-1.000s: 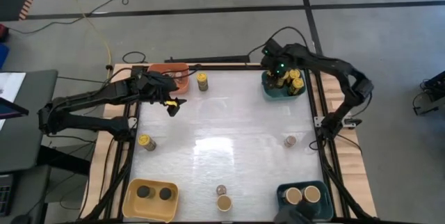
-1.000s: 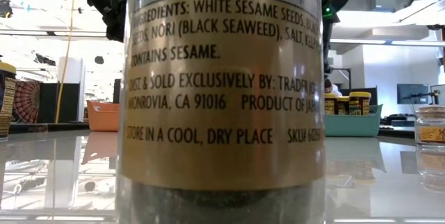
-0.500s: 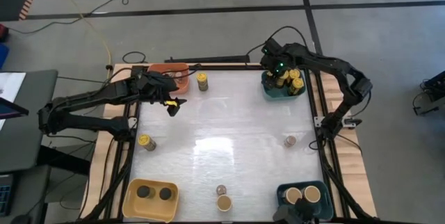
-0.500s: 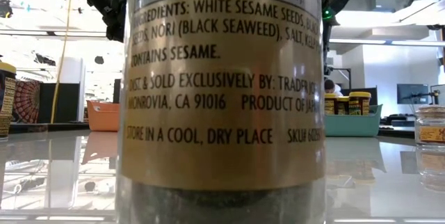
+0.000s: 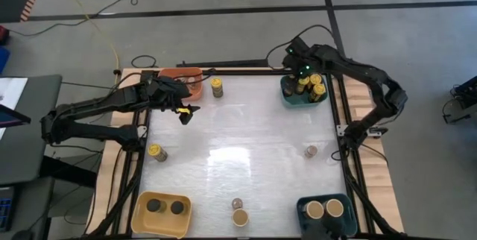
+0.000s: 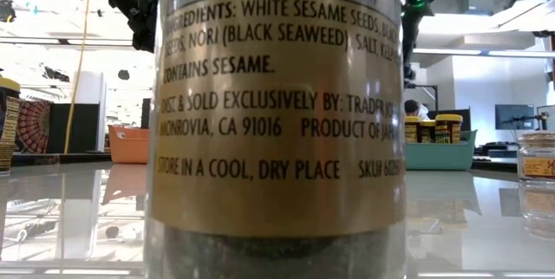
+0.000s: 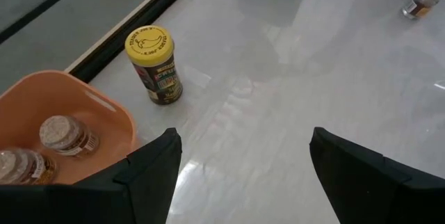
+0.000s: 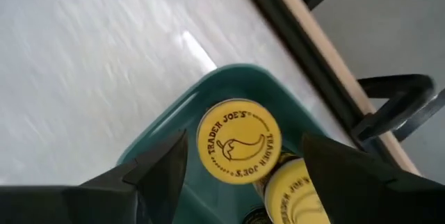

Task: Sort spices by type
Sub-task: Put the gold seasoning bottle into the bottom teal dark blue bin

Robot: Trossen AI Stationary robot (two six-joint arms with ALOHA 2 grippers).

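The yellow-lidded jar stands in the far teal bin with three others like it; the right gripper, lower over it a second ago, has risen above it, fingers spread and empty. The left gripper hangs unmoved, also spread wide, near the orange bin (two grey-topped jars inside). Two more yellow-lidded jars stand loose, two tan-lidded jars fill the near teal bin, and two black-lidded jars sit in the yellow bin.
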